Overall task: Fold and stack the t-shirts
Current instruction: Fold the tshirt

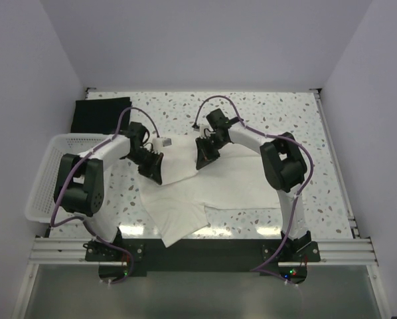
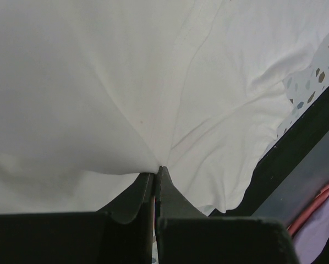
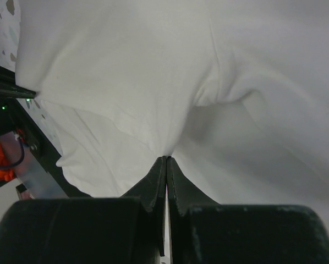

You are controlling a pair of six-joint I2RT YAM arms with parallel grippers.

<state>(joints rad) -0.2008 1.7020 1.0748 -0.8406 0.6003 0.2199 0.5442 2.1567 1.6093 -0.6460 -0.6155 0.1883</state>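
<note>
The cream t-shirt point(image 1: 205, 186) lies spread over the middle of the table, its near part hanging toward the front edge. My left gripper point(image 1: 153, 174) is shut on the cream t-shirt point(image 2: 153, 99) at its left side, the cloth pinched at the tips point(image 2: 157, 170). Near the shirt's middle my right gripper point(image 1: 202, 163) is shut on the same cream cloth point(image 3: 153, 82), which puckers up at the closed tips point(image 3: 166, 159). A black t-shirt point(image 1: 99, 113) lies folded flat at the far left corner of the table.
A white lattice basket point(image 1: 44, 174) stands at the left table edge beside the left arm. The terrazzo tabletop point(image 1: 285, 119) shows at the back and right. A black frame rail point(image 1: 205, 249) runs along the front edge.
</note>
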